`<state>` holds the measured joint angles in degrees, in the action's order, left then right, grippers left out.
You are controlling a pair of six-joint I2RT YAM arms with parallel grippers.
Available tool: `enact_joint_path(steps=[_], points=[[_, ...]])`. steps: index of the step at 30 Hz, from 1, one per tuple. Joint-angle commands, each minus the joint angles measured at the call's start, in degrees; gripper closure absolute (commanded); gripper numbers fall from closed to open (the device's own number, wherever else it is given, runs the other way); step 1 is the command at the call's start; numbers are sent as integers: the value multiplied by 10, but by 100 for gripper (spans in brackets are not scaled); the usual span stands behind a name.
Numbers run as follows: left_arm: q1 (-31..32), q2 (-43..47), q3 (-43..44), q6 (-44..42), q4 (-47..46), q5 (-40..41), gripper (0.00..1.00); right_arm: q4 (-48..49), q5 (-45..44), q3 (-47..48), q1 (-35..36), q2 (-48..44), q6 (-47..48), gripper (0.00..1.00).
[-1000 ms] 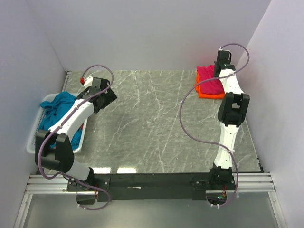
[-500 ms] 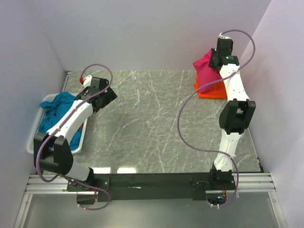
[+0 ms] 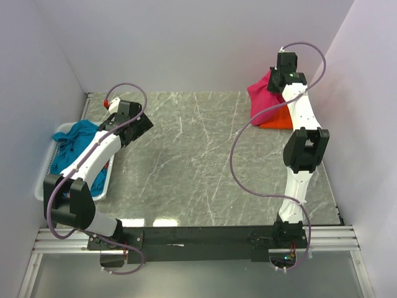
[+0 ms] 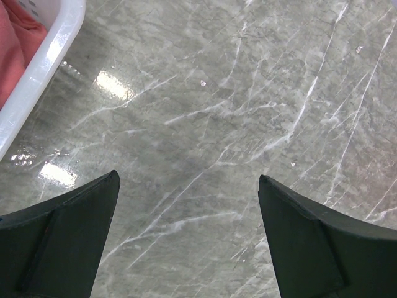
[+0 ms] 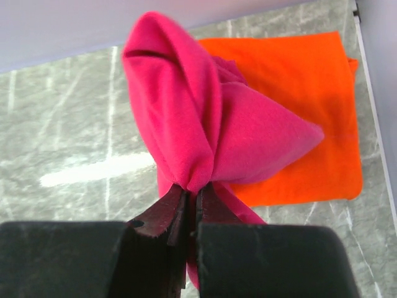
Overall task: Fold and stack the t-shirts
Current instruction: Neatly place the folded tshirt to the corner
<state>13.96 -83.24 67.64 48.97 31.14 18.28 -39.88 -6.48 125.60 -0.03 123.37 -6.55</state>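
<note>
Magenta t-shirt (image 5: 198, 118) hangs bunched, clamped in the right hand (image 5: 191, 189); lowered so, it could rumple the folded orange t-shirt (image 5: 291, 81); the left hand (image 4: 187, 177) gapes empty.

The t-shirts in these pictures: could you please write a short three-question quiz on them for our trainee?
1. True or false: the right fingers are shut on the pink t-shirt.
2. The left fingers are: A. open above bare table; B. shut on cloth; C. out of view.
3. Fill in: the t-shirt lying flat beneath the pink one is ____.
Key: 1 true; 2 A; 3 orange, the orange t-shirt.
</note>
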Motion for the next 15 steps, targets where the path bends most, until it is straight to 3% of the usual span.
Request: enact_joint_path(steps=[1,15], points=[[0,4,9,-7,-5,3,1,16,-27,35,-15,17,10,100],[0,-26,29,-2,7,16,0,83,-58,47,-84,90,20,100]])
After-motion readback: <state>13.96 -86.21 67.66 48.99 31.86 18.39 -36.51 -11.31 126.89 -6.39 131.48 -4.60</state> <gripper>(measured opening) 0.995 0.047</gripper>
